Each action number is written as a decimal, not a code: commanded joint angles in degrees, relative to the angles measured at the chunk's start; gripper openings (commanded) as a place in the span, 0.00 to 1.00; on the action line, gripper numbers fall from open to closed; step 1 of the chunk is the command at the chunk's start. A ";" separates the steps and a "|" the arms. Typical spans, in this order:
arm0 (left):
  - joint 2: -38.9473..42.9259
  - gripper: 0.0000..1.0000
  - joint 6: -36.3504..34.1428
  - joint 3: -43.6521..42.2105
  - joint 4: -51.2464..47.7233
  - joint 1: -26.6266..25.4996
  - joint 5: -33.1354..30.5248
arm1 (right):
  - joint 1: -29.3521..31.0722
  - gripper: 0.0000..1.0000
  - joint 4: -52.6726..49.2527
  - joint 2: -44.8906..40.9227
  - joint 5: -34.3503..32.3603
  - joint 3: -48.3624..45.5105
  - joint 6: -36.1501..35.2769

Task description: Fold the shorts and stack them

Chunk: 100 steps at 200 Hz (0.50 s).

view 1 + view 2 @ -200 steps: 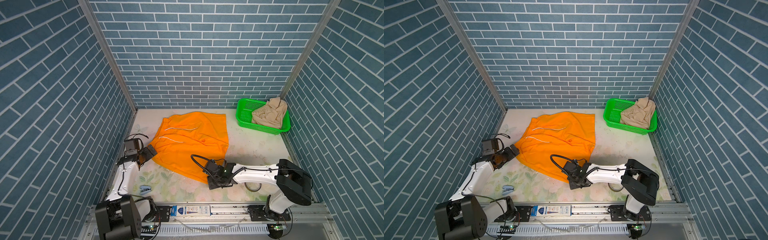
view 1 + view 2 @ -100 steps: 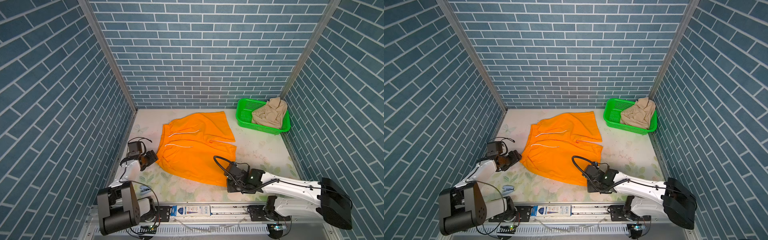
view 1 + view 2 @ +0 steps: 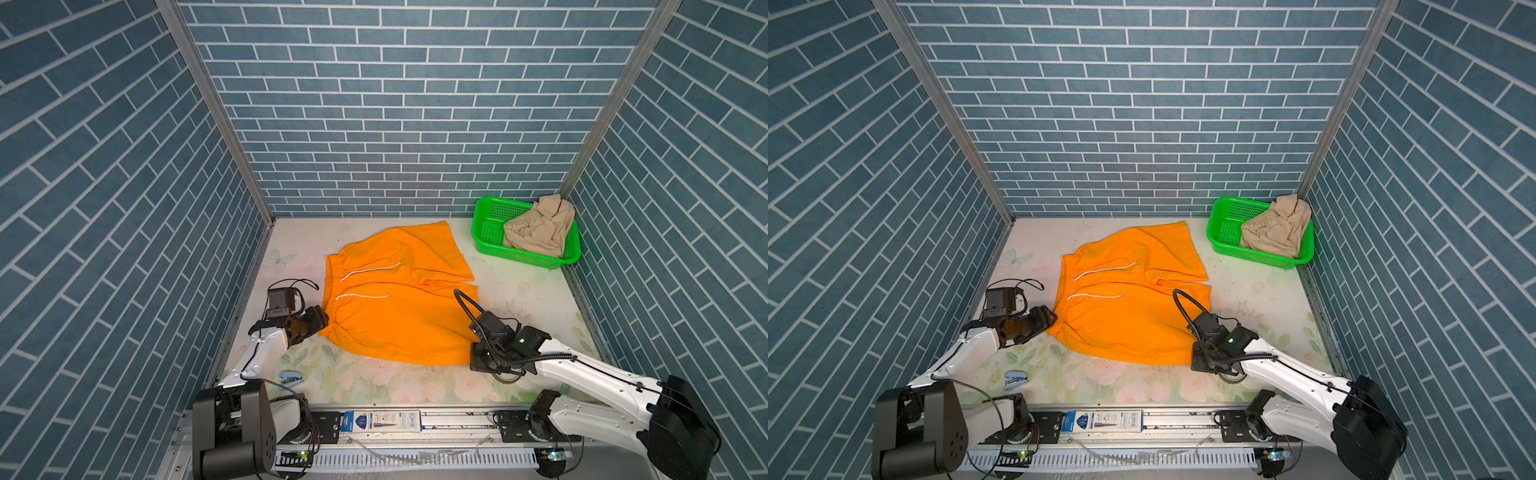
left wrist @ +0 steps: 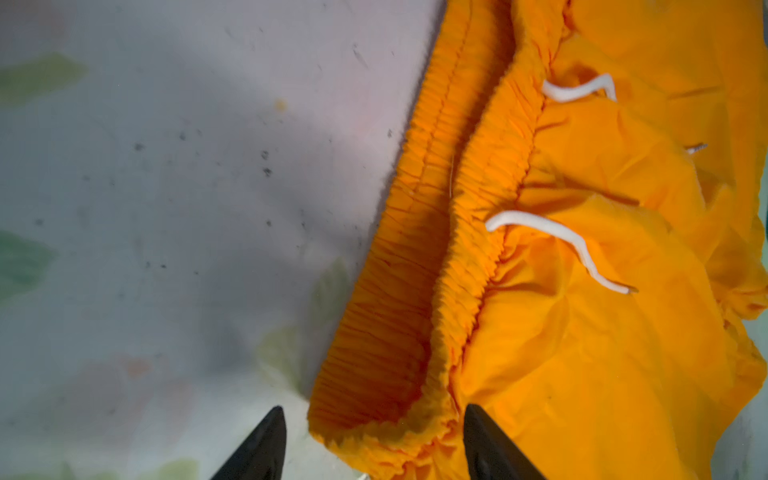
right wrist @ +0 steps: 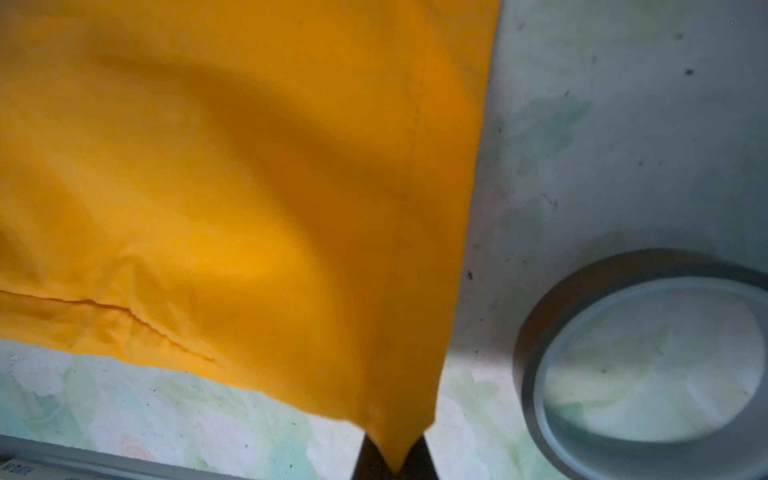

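Both top views: orange shorts (image 3: 399, 316) lie spread flat mid-counter (image 3: 532, 291), waistband w/ white drawstring (image 3: 365, 296) toward the left arm, legs toward the right. L gripper (image 4: 370, 415) sits at near waistband corner, jaws apart, corner between them, not pinched. R gripper (image 5: 395, 461) is clamped on near leg's hem corner, just beside a tape roll (image 5: 648, 361). Beige shorts (image 3: 536, 232) are bunched in the green basket (image 3: 486, 232), far R corner, well apart from the orange pair.

Left end effector (image 4: 372, 409) parted; right one (image 5: 395, 457) pinched
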<state>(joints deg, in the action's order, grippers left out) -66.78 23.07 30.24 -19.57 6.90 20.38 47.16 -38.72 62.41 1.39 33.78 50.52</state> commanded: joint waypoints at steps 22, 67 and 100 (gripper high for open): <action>3.56 0.67 -0.46 -3.38 0.19 -2.06 -0.24 | -2.27 0.00 0.77 3.35 2.87 2.92 -4.66; 2.70 0.60 -1.31 -1.10 -1.24 -2.67 -1.00 | -4.40 0.00 -0.45 4.38 3.36 4.82 -6.80; 0.47 0.34 -1.27 0.33 -4.05 -3.38 -2.30 | -5.23 0.00 -1.56 4.25 3.36 5.62 -7.42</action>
<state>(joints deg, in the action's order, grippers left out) -65.06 22.09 28.58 -20.27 4.14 19.86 42.61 -38.22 66.48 4.43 37.91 44.84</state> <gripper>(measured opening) 0.424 0.054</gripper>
